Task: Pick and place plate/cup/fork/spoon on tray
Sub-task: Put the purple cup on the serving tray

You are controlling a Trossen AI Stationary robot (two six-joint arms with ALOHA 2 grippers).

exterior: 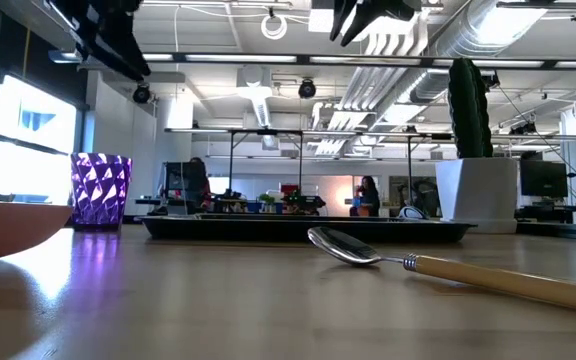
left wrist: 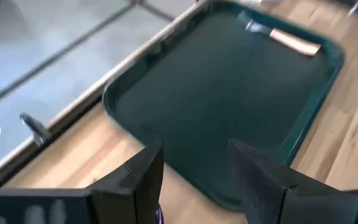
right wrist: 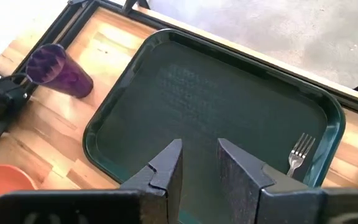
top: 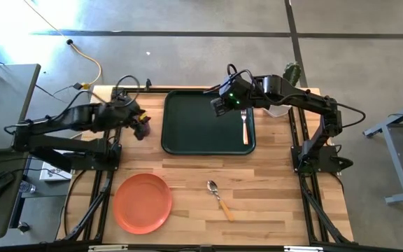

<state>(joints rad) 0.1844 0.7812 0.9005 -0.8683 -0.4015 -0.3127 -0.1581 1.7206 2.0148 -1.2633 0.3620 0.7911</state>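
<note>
Layout with one of four items placed. Nearest the front edge, the plate point(top: 143, 202) and the spoon point(top: 220, 199) lay on the bare table point(top: 271, 182), well apart from each other and from either arm, so both remained to be collected. Farther back, the tray point(top: 187, 119) lay along the far edge between the two arms, within reach of both. The fork point(top: 244, 123) lay inside the tray along its right rim, tines toward the far edge, which left most of the floor free for the larger plate. The cup point(top: 143, 127) stood upright on the table just beside the tray's left rim. The left gripper point(top: 137, 117) hung above the cup with fingers apart, empty, judged to be positioned for taking the cup next. The right gripper point(top: 220, 105) hung over the tray's far right part, fingers parted and holding nothing. A potted cactus point(exterior: 475, 150) stood at the far right corner.
</note>
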